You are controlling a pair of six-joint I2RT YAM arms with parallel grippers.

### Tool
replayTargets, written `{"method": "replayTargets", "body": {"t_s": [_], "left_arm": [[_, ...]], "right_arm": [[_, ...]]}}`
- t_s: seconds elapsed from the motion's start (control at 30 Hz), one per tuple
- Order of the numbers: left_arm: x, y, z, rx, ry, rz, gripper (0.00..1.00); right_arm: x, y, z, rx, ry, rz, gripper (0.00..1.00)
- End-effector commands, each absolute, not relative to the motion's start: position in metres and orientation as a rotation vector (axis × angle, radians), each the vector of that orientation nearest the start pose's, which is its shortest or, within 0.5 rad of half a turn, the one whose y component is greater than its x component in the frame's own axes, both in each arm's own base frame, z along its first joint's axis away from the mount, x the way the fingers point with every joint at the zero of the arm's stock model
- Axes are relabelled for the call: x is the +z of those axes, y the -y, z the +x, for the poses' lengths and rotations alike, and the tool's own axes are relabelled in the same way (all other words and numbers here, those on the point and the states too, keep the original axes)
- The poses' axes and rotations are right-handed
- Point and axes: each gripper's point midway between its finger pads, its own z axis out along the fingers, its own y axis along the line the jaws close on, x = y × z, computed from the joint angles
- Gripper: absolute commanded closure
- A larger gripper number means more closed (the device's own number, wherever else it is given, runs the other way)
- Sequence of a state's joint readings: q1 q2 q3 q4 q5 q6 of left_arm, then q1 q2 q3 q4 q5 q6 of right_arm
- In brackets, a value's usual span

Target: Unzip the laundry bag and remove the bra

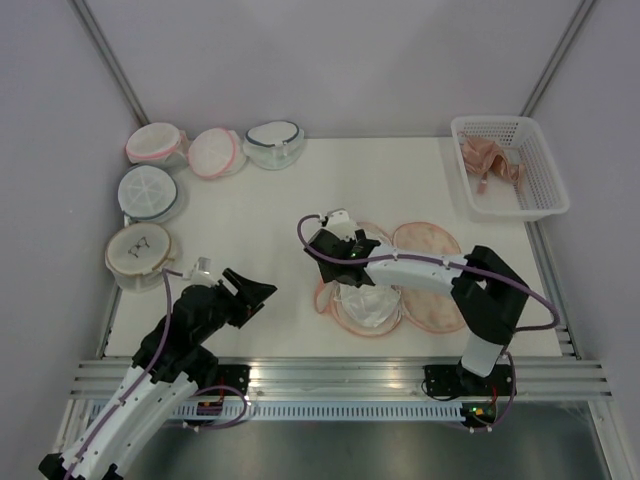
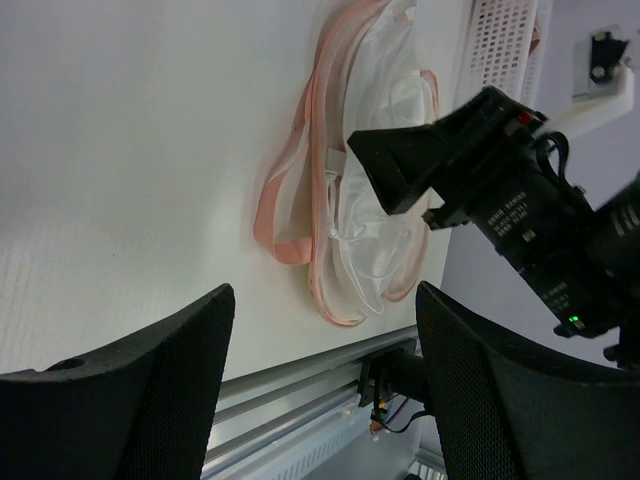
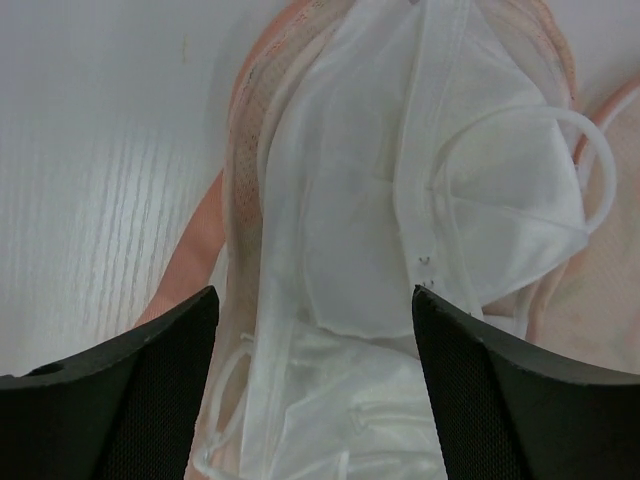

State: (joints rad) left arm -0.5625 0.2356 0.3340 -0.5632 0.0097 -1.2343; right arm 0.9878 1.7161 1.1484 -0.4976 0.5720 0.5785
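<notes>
The laundry bag (image 1: 428, 243) lies open at the table's middle, cream-peach with a pink zip edge. The white bra (image 1: 366, 306) lies bunched on its near-left half, cups and thin straps showing. My right gripper (image 1: 352, 268) hovers open just above the bra. In the right wrist view the bra (image 3: 400, 220) fills the gap between the fingers of the gripper (image 3: 312, 295), with the bag's rim (image 3: 250, 160) to the left. My left gripper (image 1: 255, 292) is open and empty, left of the bag. Its wrist view shows the gripper (image 2: 325, 295), the bra (image 2: 375, 235) and the bag edge (image 2: 290, 200).
Several round mesh bags (image 1: 145, 190) sit along the back left. A white basket (image 1: 545, 190) holding a peach-pink garment (image 1: 488, 160) stands at the back right. The metal rail (image 1: 330, 375) runs along the near edge.
</notes>
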Motion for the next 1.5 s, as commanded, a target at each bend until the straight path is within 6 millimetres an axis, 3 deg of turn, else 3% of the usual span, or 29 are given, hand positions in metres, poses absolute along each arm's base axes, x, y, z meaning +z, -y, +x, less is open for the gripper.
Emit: {"method": "replayTargets", "body": {"t_s": [0.0, 0.2, 0.33, 0.37, 0.4, 0.47, 0.5, 0.53, 0.63, 0.83, 0.87, 1.07, 1.23, 1.27, 1.33, 1.37, 1.43, 1.47], "left_arm": [[0.144, 0.148, 0.159, -1.102, -2.089, -0.746, 0.22], [0.144, 0.14, 0.158, -1.072, -2.064, -0.76, 0.22], [0.145, 0.139, 0.157, -1.074, -2.06, -0.762, 0.22], [0.145, 0.139, 0.157, -1.074, -2.062, -0.762, 0.22], [0.145, 0.139, 0.157, -1.076, -2.062, -0.76, 0.22], [0.145, 0.139, 0.157, -1.076, -2.061, -0.762, 0.22], [0.145, 0.139, 0.157, -1.076, -2.06, -0.763, 0.22], [0.145, 0.139, 0.157, -1.075, -2.06, -0.764, 0.22], [0.144, 0.14, 0.157, -1.076, -2.065, -0.762, 0.22], [0.146, 0.139, 0.157, -1.072, -2.066, -0.76, 0.22], [0.145, 0.14, 0.157, -1.071, -2.068, -0.761, 0.22], [0.146, 0.14, 0.158, -1.067, -2.075, -0.762, 0.22], [0.15, 0.141, 0.158, -1.068, -2.081, -0.759, 0.22], [0.153, 0.142, 0.158, -1.07, -2.077, -0.756, 0.22], [0.155, 0.142, 0.159, -1.067, -2.078, -0.749, 0.22], [0.159, 0.142, 0.159, -1.072, -2.074, -0.745, 0.22], [0.16, 0.142, 0.159, -1.07, -2.078, -0.743, 0.22], [0.163, 0.143, 0.159, -1.074, -2.074, -0.737, 0.22]], "right_arm": [[0.061, -0.276, 0.286, -0.13, -2.408, -0.283, 0.18], [0.033, -0.263, 0.282, -0.23, -2.442, -0.263, 0.26], [0.027, -0.256, 0.278, -0.267, -2.454, -0.261, 0.37], [0.027, -0.253, 0.278, -0.274, -2.451, -0.255, 0.42], [0.032, -0.252, 0.278, -0.271, -2.444, -0.247, 0.58], [0.04, -0.248, 0.279, -0.283, -2.422, -0.222, 0.77], [0.049, -0.245, 0.28, -0.283, -2.411, -0.207, 0.92], [0.054, -0.242, 0.281, -0.296, -2.395, -0.199, 0.98], [0.078, -0.236, 0.282, -0.301, -2.361, -0.179, 1.0], [0.156, -0.229, 0.286, -0.18, -2.242, -0.116, 0.99], [0.178, -0.228, 0.286, -0.141, -2.205, -0.104, 0.99], [0.251, -0.196, 0.309, -0.167, -2.055, 0.015, 1.0], [0.306, -0.147, 0.361, -0.179, -1.971, 0.183, 1.0], [0.324, -0.124, 0.378, -0.19, -1.934, 0.266, 1.0], [0.348, -0.101, 0.397, -0.206, -1.879, 0.327, 0.99], [0.367, -0.077, 0.412, -0.223, -1.829, 0.397, 1.0], [0.39, -0.056, 0.43, -0.215, -1.767, 0.45, 1.0], [0.41, -0.037, 0.446, -0.185, -1.724, 0.492, 1.0]]}}
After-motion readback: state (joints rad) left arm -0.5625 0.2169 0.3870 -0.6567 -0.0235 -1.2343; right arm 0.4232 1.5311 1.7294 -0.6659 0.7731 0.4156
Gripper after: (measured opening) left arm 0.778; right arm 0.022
